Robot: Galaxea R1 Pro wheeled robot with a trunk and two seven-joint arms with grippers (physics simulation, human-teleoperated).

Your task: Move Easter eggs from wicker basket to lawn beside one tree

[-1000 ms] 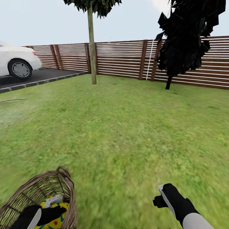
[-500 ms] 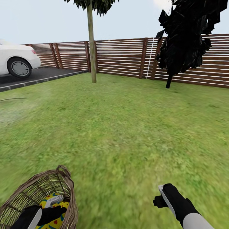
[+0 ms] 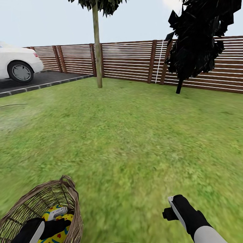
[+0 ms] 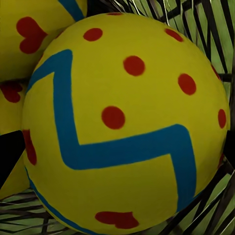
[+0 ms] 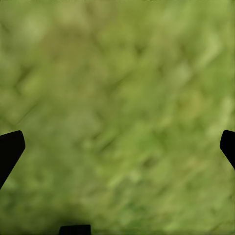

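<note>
Where the grass met the lower left corner of the head view, sat a brown wicker basket (image 3: pixel 50 202), tilted a little, with yellow eggs (image 3: pixel 60 233) inside it, partly covered by the left gripper (image 3: pixel 55 214). Up close from the left wrist, showed one egg (image 4: pixel 127 122) large and bright, yellow with a blue zigzag band and red dots, resting against the dark wicker weave (image 4: pixel 215 29); beside it, touching, a second egg (image 4: pixel 34 34) with a red heart mark, and a sliver of a third (image 4: pixel 12 93) tucked behind. Could tell that the left claw was spread, its tips showing on either side of the large egg.

Beyond the basket stretched the mottled green lawn (image 3: pixel 135 135), flat, up to a slatted wooden fence (image 3: pixel 128 62). Well away from the basket, near the fence, stood a tree (image 3: pixel 97 50) with a straight bare trunk; farther along the fence, a black-leaved tree (image 3: pixel 195 40). Off to the basket's far left, a dark driveway (image 3: pixel 37 82) with a white car (image 3: pixel 17 65).

Well apart from the basket, hung the right gripper (image 3: pixel 170 206) low over the grass, black-fingered, arm reaching forward. From its wrist, saw blurred grass (image 5: pixel 117 107) between widely spread fingertips (image 5: pixel 10 147), holding nothing.
</note>
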